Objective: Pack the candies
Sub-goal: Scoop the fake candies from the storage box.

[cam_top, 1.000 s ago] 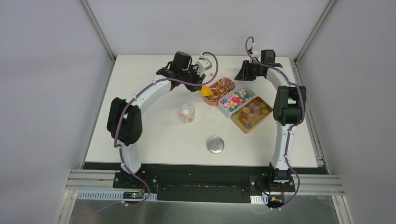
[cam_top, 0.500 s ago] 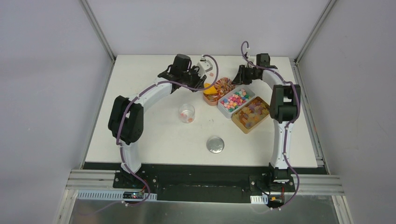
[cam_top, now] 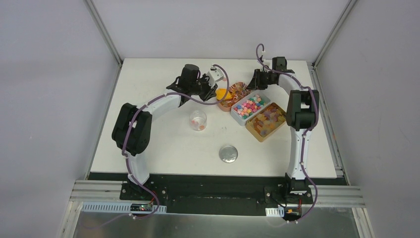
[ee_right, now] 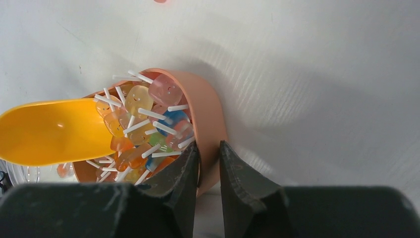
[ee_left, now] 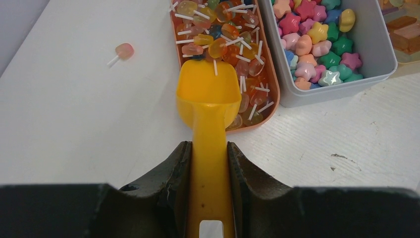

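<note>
Our left gripper (ee_left: 208,148), clamped on the scoop (ee_left: 208,94), aims its bowl straight ahead into the candies (ee_left: 223,44); our right gripper (ee_right: 209,148) pinches the tray (ee_right: 210,109).

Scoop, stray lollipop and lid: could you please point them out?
Scoop (ee_left: 208,91): left wrist view, its bowl.
Stray lollipop (ee_left: 124,50): left wrist view, its head.
Lid (cam_top: 228,153): top view, its centre.

Overhead view of the white surface (cam_top: 163,148). The left gripper (cam_top: 210,88) carries an orange scoop (cam_top: 221,93) over the peach tray (cam_top: 224,107), and the right gripper (cam_top: 256,83) meets that tray's far end. Candies (cam_top: 250,105) fill the grey tray (cam_top: 238,119) and amber tray (cam_top: 253,134) alongside. A clear cup (cam_top: 198,120) and round lid (cam_top: 228,154) stand nearer.
</note>
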{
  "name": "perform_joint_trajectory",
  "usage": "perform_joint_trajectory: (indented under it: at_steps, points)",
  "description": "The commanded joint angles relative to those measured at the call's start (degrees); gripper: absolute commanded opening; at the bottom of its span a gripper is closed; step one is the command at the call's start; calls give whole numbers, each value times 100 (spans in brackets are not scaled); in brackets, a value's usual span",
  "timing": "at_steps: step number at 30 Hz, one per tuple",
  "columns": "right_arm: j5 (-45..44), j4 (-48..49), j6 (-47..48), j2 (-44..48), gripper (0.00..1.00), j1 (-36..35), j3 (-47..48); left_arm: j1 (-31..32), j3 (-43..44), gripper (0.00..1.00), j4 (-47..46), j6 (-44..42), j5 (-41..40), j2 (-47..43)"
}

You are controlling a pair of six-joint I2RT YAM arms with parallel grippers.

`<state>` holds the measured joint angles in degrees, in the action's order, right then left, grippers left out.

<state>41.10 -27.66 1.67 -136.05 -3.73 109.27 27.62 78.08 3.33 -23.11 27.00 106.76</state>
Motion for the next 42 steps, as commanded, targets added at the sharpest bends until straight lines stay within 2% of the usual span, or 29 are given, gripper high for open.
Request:
perform_joint_trajectory:
  at_steps: [1,19,26,33,42]
  points:
    - [118,73,105,72,24,-22,42,-2,-281,0,-106,-56,-90,-160]
    - [144,139,17,99,23,-25,35,-2,-575,0,-155,427,-23,37]
    - [135,119,2,140,22,-10,80,-2,-940,0,-555,329,-207,-54]
    - [135,104,-27,80,22,1,49,-2,-1313,0,-998,580,-461,-109]
    - [157,179,-111,77,22,3,17,-2,-1396,0,-1067,566,-529,-134]
